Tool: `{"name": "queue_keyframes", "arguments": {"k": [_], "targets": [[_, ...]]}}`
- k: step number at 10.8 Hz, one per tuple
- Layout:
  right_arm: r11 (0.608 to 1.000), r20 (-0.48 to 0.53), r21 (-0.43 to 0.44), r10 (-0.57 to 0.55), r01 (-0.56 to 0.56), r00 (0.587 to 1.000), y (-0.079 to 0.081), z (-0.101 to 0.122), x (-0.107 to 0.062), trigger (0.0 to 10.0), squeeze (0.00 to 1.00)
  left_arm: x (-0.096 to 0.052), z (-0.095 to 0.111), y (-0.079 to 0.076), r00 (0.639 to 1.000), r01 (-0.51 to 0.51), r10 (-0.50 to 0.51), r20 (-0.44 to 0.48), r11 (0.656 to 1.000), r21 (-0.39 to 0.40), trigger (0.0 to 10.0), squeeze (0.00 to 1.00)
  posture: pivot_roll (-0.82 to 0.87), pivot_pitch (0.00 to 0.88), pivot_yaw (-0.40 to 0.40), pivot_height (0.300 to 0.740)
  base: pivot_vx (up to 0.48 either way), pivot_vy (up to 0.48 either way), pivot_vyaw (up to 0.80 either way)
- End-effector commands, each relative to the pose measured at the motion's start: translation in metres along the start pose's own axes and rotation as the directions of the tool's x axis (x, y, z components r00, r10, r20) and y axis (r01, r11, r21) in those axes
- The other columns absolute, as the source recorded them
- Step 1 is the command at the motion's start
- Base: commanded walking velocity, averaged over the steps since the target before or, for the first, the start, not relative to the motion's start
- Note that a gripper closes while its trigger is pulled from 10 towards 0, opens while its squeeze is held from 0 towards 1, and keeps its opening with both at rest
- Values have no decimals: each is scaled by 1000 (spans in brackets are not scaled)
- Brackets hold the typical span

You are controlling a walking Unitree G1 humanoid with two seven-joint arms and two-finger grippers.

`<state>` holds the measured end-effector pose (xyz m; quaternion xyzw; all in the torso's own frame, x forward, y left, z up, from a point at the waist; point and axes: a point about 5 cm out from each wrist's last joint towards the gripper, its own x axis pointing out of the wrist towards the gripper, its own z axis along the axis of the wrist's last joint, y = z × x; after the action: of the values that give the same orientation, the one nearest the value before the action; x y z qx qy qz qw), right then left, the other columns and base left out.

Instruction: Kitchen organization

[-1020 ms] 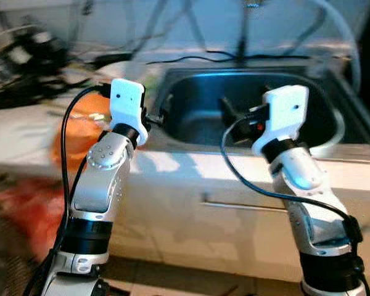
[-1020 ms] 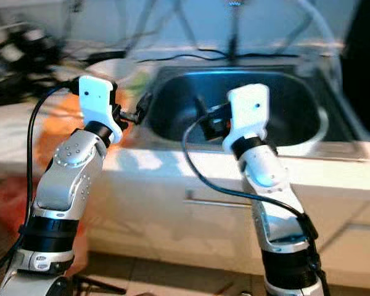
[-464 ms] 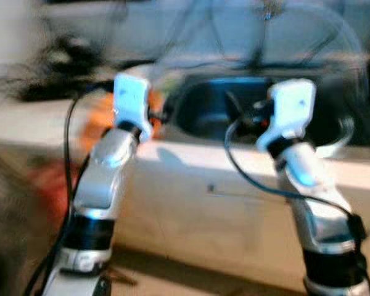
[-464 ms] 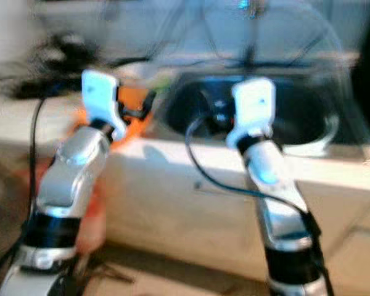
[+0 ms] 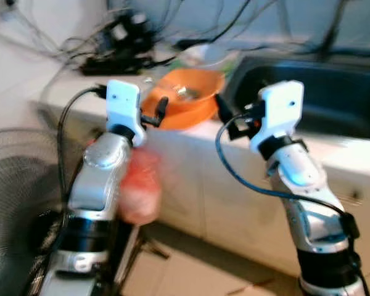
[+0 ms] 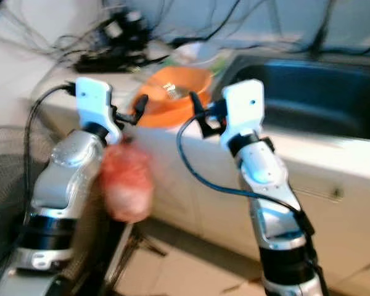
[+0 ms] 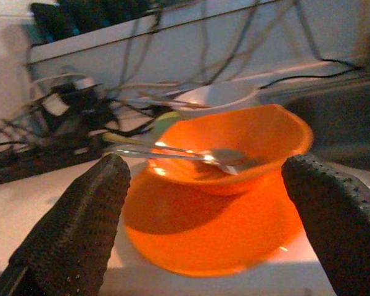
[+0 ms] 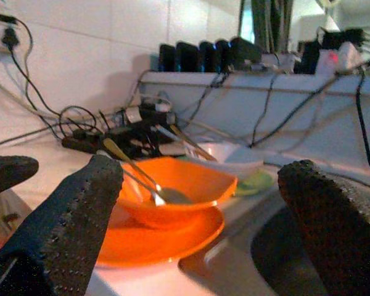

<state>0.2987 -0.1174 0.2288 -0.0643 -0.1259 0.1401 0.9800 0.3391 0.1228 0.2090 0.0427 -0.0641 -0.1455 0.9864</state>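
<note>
The orange bowl (image 7: 234, 145) sat on an orange plate (image 7: 216, 231) on the counter (image 5: 191, 132), just beside the sink (image 5: 320, 92) and near its left edge; a spoon (image 7: 179, 153) lay in the bowl, its rounded end down in the hollow and its handle running out over the rim toward the tangle of cables (image 8: 111, 132); its long axis lay roughly level and along the counter's length; a second utensil handle rose from the bowl in the right wrist view, though what it was could not be told; a white bowl (image 7: 219, 95) and a green plate (image 8: 256, 182) stood just behind. The left gripper (image 7: 203, 246) hung in front of the plate, fingers spread wide and holding nothing; the right gripper (image 8: 191, 234) faced the same stack from the sink side, fingers likewise wide and holding nothing. Judged from this, the work had barely begun; nothing was gripped, the crockery was untouched, and lifting and putting away all remained. A red blurred object (image 5: 139, 194) showed below the left arm; it could not be identified.
</note>
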Motion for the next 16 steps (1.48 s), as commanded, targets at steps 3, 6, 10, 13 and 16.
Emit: {"name": "queue_keyframes", "arguments": {"k": [3,6,10,13,16], "targets": [[1000,2,-4,-11,11,1000,0,1,0,10000,0,3,4,3,1000,7,-7,3,1000,13,10000,0,-31,0,137,740,0,0,-483],[1000,2,-6,-13,13,1000,-1,1,1,10000,0,7,-1,5,999,-25,27,-33,998,52,10000,0,-32,0,134,740,0,0,-785],[999,21,-2,-41,41,999,-6,4,-1,10000,0,3,0,33,979,-206,206,7,978,-12,10000,0,-38,0,124,740,0,0,0],[998,-4,-34,-52,52,999,-20,5,-10,10000,0,-1,-21,18,973,-228,225,-43,971,-76,10000,0,-82,0,59,740,0,0,0],[997,-22,-74,-31,29,999,-23,7,-15,10000,0,6,-25,-4,987,-160,158,-28,986,-57,10000,0,-125,0,79,740,0,0,0]]}}
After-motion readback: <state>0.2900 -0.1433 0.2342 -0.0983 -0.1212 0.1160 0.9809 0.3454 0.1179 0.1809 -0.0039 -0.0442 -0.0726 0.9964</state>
